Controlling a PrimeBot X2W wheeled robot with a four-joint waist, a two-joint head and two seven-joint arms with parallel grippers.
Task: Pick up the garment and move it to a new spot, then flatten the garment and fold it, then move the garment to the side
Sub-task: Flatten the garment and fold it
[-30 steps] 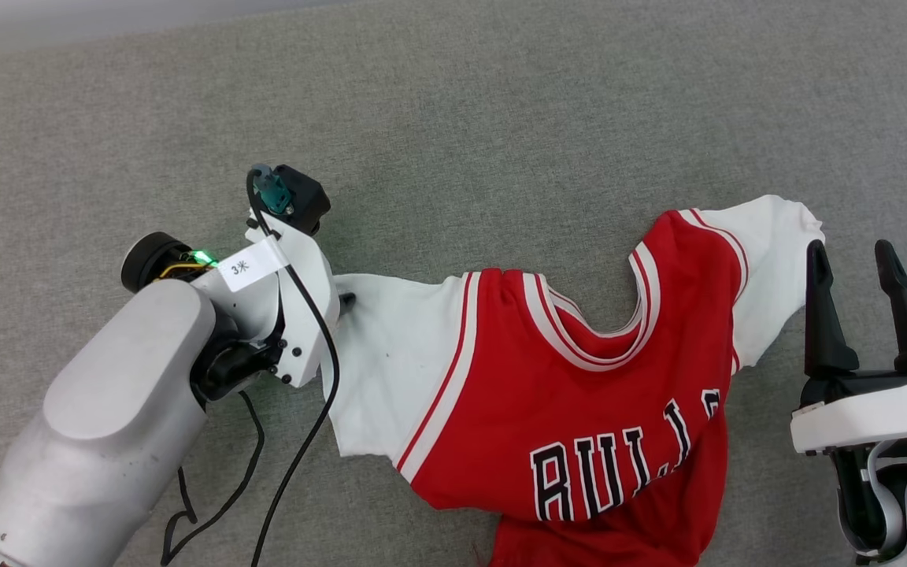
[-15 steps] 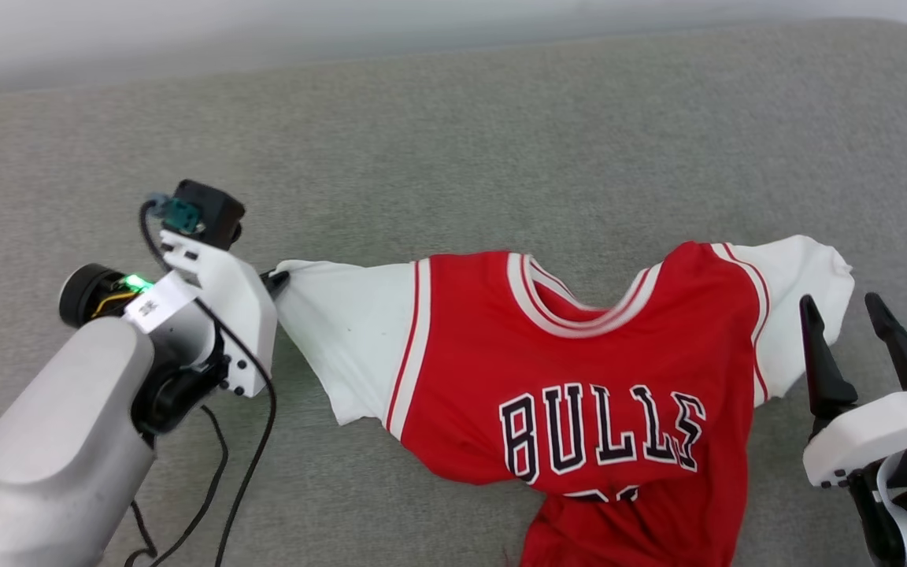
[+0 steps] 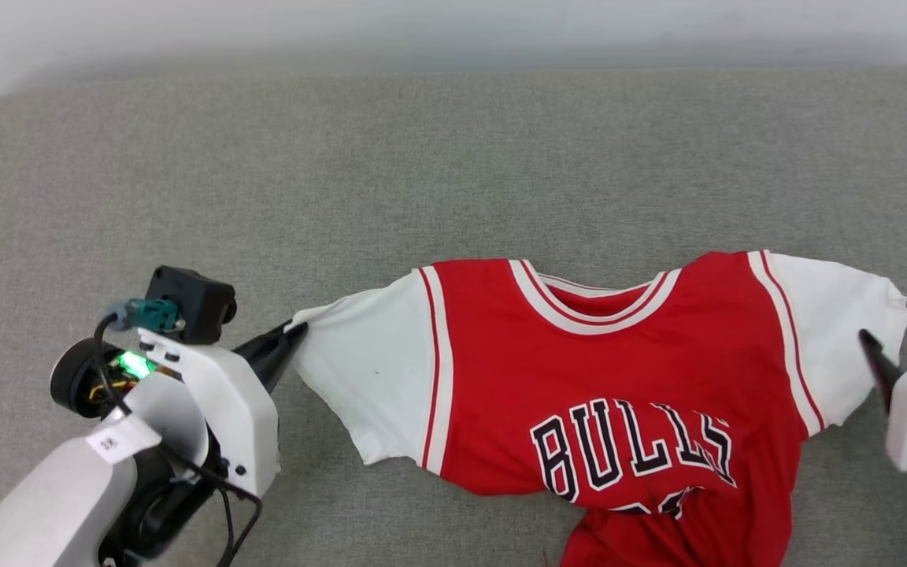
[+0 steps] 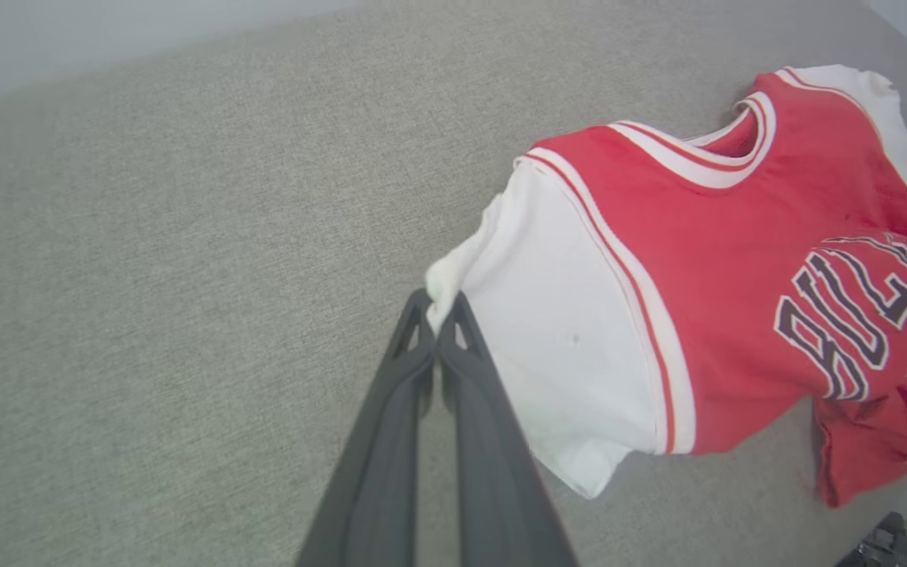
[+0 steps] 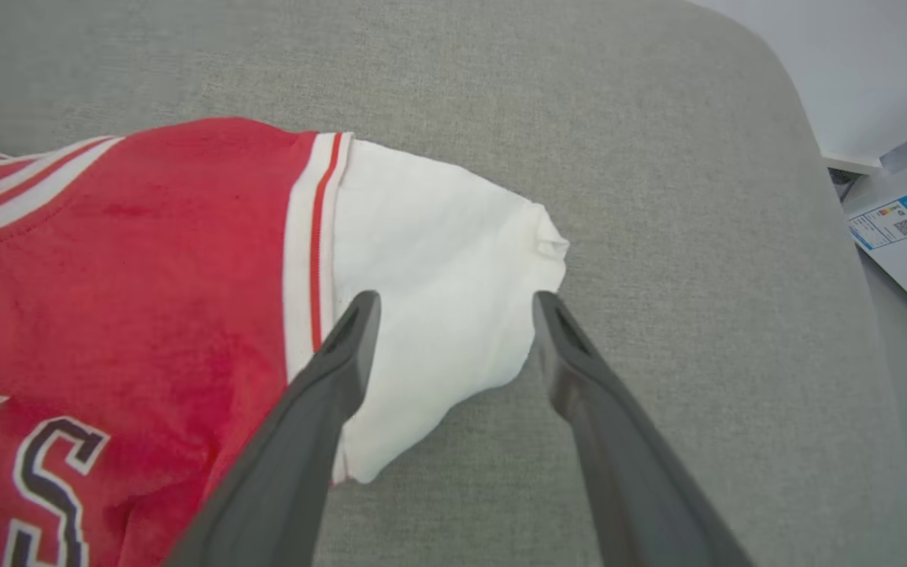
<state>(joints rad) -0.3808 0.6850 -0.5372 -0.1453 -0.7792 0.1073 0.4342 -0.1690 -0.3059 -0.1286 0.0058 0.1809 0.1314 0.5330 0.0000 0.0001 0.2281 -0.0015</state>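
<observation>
Left wrist view is showing the left gripper pinching shut on only the very corner of the garment, at the cuff edge of its left sleeve. That thin bite is looking like the main risk. With so little fabric sitting between the fingertips, a hard pull outward or upward is likely to be dragging the cloth free.

The right gripper is hanging wide open and holding nothing, its fingers straddling the right sleeve. One finger is lying over the white cloth near the striped trim and the other is sitting at the sleeve's outer edge. I cannot tell whether either is touching the fabric. If the left arm is pulling while that side is loose, the garment is probably going to be sliding and skewing across the grey upholstered surface rather than stretching flat.

The lower hem is bunching at the near side in the head view, so it may be folding under. The garment is lying chest-up between the two grippers, collar pointing away from the robot, one sleeve reaching toward each gripper.
</observation>
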